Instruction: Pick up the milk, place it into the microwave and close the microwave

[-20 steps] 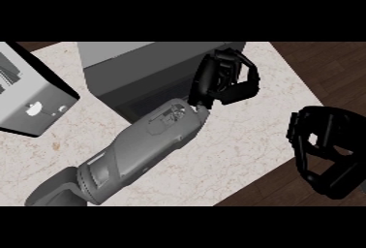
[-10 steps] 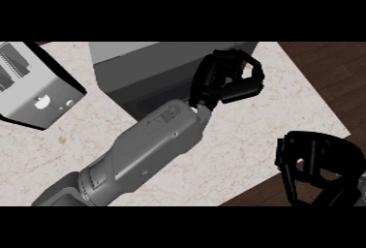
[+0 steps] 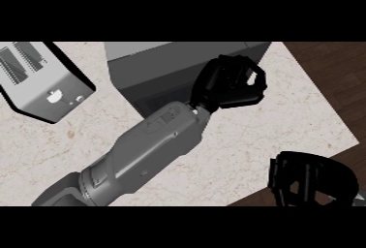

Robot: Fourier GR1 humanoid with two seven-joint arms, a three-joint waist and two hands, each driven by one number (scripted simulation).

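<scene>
**Left hand at the microwave, right hand lower**

Since half a second ago the view has shifted: the toaster (image 3: pixel 44 82) shows more fully at upper left, and the right hand (image 3: pixel 311 180) sits nearer the lower right corner, over the counter (image 3: pixel 286 111) edge. Its fingers are curled, holding nothing visible. The left hand (image 3: pixel 230 82) is curled against the front of the dark microwave (image 3: pixel 164 65), its forearm crossing the counter. The milk is not visible; whether the left hand hides anything cannot be told.
</scene>
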